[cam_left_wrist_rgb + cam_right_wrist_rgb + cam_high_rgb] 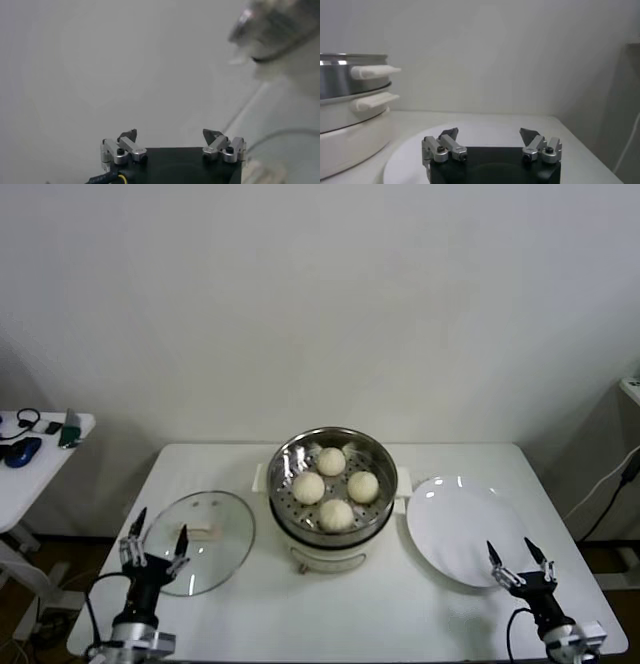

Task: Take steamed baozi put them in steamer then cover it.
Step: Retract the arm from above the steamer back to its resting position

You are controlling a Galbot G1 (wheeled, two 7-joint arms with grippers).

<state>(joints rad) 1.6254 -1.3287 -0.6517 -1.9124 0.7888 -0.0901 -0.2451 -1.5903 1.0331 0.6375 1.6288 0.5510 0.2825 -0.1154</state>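
Observation:
Several cream-white baozi [334, 485] sit inside the shiny steel steamer [375, 449] on its white base at the table's middle. The steamer also shows in the right wrist view [345, 82]. The clear glass cover [222, 544] with its cream handle lies flat on the table left of the steamer. My left gripper [158, 544] is open and empty at the cover's near-left edge; it also shows in the left wrist view [171, 135]. My right gripper [518, 560] is open and empty at the table's front right, just by the plate's near edge; it shows in the right wrist view [490, 133].
A flat white plate [455, 529] lies right of the steamer and shows in the right wrist view [485, 135]. A small side table [40, 454] with dark items stands at the far left. A cable hangs at the right edge.

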